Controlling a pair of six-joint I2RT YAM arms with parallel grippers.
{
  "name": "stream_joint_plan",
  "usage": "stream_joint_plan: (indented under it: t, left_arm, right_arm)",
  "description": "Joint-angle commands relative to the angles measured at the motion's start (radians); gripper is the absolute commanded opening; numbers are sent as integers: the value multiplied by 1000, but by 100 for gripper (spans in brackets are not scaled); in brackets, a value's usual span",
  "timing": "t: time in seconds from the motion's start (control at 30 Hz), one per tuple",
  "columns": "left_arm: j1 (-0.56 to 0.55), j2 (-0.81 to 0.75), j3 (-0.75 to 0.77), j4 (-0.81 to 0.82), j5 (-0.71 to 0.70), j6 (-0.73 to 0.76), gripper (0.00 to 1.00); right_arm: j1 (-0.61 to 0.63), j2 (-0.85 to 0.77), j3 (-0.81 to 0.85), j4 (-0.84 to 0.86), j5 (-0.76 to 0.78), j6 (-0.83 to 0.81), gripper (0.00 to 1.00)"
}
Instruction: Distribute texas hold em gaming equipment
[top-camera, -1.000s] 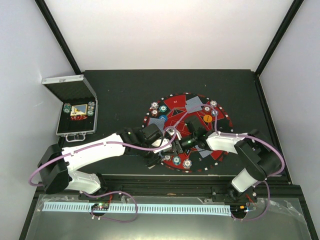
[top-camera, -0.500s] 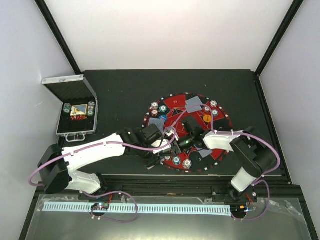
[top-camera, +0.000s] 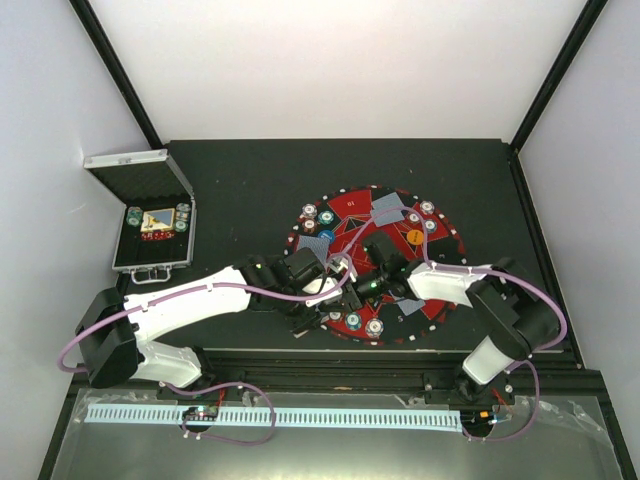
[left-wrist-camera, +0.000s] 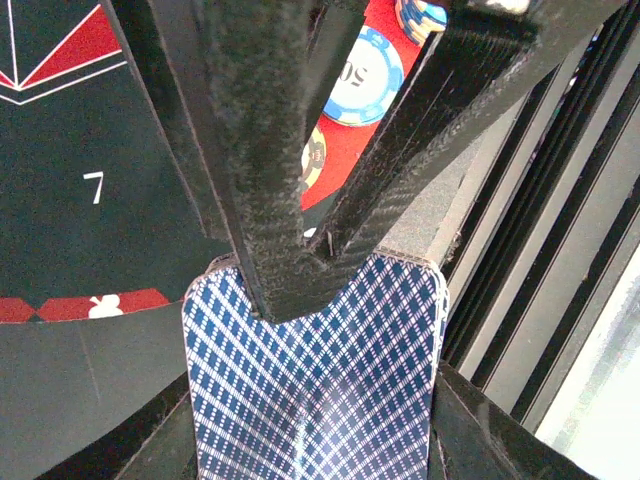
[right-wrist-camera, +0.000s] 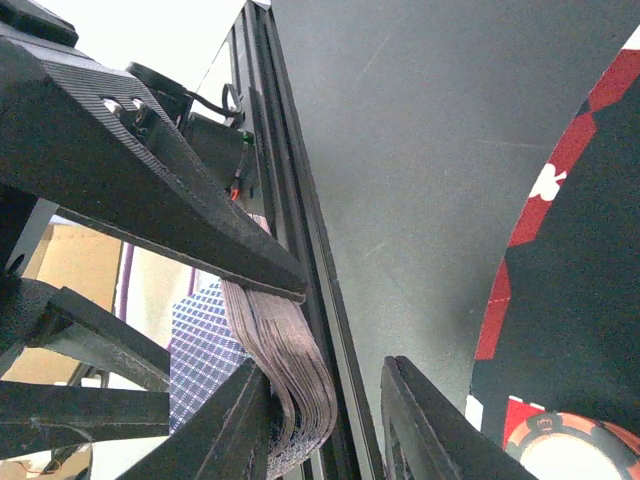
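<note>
Blue-checked deck (left-wrist-camera: 310, 390), clamped in the left gripper (left-wrist-camera: 300, 288), is presented edge-on, apparently so the right gripper (right-wrist-camera: 325, 385), jaws apart, can take a card.

Bowed deck of blue-checked cards (left-wrist-camera: 312, 400)

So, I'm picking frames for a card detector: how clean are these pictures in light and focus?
Top external: even light, sharp, but the playing cards on the mat are tiny. Left wrist: the deck of cards is crisp, with a pale sheen at its lower middle; the lower right corner is washed out. Right wrist: the upper left background is blown out, the deck's edges readable.
</note>
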Motion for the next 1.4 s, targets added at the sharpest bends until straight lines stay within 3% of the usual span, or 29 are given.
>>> stream_joint_plan:
  t: [0.0,0.83,1.23,1.37]
  left_arm:
    - [1,-21,35,26,21,12,50]
    - [1,-13,37,23,17,12,50]
    - [1,-8,38,24,15,12,50]
    - [1,-7,39,24,16,12,50]
  right_arm:
    - [-3,-7,-7,-84,116,-37,32]
    - [-26,-38,7,-173,95,-102,21]
    - [-30,-57,4,-173,76,-99,1]
    - [-34,-76,-3,-165,71,-86,1]
